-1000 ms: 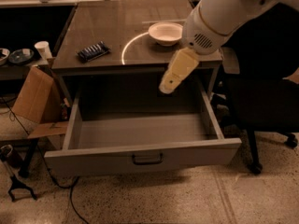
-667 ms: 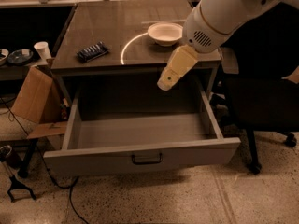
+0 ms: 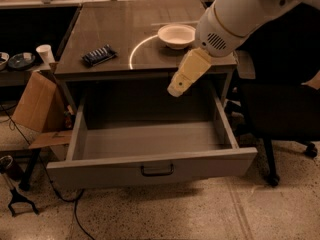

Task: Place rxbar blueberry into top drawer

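Note:
The rxbar blueberry, a dark blue flat bar, lies on the left part of the grey cabinet's top. The top drawer is pulled wide open below, its front panel carrying a small dark handle; nothing shows inside it. My gripper hangs from the white arm over the drawer's back right part, level with the cabinet's front edge, well to the right of the bar. It holds nothing that I can see.
A white bowl stands on the cabinet top at the right, next to my arm. A cardboard box leans at the cabinet's left. A white cup stands on a side shelf. A black chair is at the right.
My gripper has barely moved over the open drawer. The bar, the bowl and the drawer have not moved.

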You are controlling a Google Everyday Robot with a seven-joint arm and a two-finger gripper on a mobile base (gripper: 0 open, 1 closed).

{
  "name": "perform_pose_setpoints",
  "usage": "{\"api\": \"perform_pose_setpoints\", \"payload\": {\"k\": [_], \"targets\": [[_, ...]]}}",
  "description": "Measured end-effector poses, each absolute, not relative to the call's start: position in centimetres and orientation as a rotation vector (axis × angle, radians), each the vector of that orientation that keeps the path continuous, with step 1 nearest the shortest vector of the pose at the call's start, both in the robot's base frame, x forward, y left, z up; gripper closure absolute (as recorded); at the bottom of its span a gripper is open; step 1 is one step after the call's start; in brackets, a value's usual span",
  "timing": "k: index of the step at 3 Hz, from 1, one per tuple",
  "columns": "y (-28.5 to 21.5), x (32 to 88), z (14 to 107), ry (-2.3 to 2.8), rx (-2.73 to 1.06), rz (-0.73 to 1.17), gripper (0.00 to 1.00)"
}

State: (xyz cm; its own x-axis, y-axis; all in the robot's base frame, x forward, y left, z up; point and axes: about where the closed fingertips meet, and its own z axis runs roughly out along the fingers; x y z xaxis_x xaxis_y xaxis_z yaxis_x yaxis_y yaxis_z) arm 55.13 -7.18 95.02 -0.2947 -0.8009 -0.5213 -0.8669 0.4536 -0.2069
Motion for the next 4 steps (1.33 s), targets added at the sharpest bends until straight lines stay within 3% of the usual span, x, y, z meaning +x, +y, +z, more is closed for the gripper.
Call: {"api": "perform_pose_setpoints", "payload": {"k": [1, 4], "targets": [[-4.5, 56.7, 94.3, 2.113, -1.356, 0.178, 0.00], [11.4, 65.6, 93.0, 1.952, -1.265, 0.378, 0.00]]}}
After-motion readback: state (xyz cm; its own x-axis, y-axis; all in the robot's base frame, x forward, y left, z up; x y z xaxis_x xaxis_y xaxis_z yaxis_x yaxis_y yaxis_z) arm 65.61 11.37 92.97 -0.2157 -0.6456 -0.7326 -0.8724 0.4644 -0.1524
